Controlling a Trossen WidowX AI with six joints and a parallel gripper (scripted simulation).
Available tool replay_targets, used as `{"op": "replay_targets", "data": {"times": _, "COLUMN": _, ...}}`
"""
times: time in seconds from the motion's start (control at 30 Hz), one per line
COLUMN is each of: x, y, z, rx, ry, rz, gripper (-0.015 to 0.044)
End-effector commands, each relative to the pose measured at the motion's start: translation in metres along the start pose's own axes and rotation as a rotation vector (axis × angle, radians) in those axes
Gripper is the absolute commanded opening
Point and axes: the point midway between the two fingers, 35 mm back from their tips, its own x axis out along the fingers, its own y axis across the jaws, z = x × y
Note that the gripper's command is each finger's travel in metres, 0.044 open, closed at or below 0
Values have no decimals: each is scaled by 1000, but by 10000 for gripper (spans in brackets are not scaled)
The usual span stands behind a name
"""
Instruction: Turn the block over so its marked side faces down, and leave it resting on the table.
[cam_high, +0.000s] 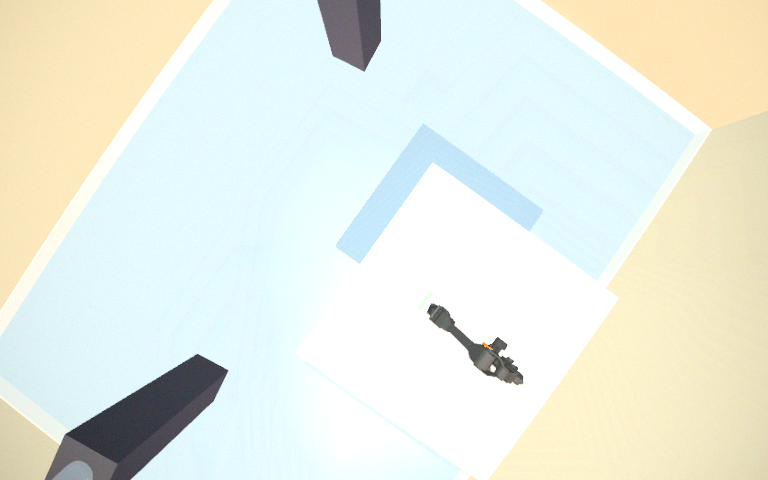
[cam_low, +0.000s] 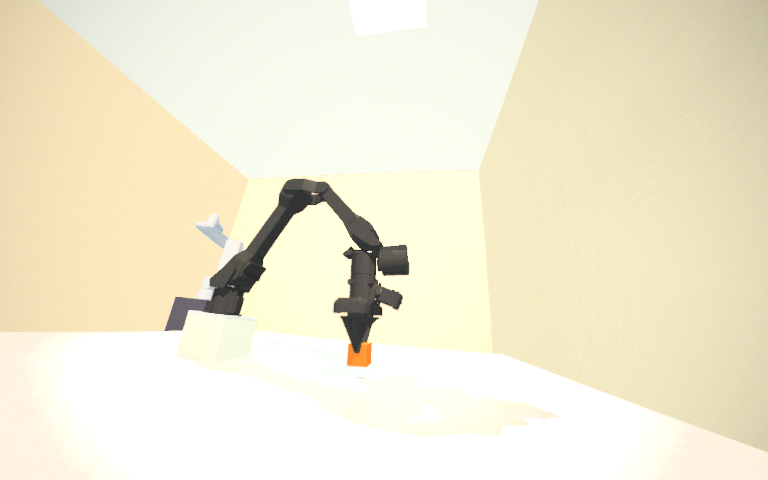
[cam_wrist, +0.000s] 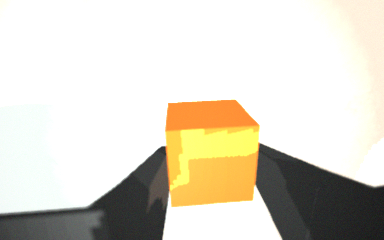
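Observation:
The orange block (cam_low: 363, 361) (cam_wrist: 207, 116) (cam_high: 487, 345) is between the fingers of my gripper (cam_low: 357, 347) (cam_wrist: 212, 165), which points straight down and is shut on it. In the exterior view the block looks upright and a little above the table (cam_low: 169, 430) (cam_high: 396, 266), with a small dark patch below it. In the wrist view the side towards the camera and the side beyond it are plain orange, with yellow light on the nearer one. No dark mark shows in any view. The block's underside is hidden. The top view shows only a sliver of orange beside the arm.
The arm stands on a pale base block (cam_low: 218, 339) at the left in the exterior view. Behind it are a light blue figure (cam_low: 231, 254) and a dark box (cam_low: 182, 314). The arm's shadow (cam_low: 453, 421) falls on the table in front. Two dark beams (cam_high: 359, 33) (cam_high: 152, 413) show in the top view.

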Motion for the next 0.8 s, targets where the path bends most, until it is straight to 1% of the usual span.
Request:
{"op": "replay_targets", "data": {"times": 0.0, "x": 3, "y": 0, "z": 0, "rx": 2, "ry": -58, "rz": 0, "gripper": 0}}
{"op": "replay_targets", "data": {"times": 0.77, "x": 6, "y": 0, "z": -6, "rx": 2, "ry": -420, "rz": 0, "gripper": 0}}
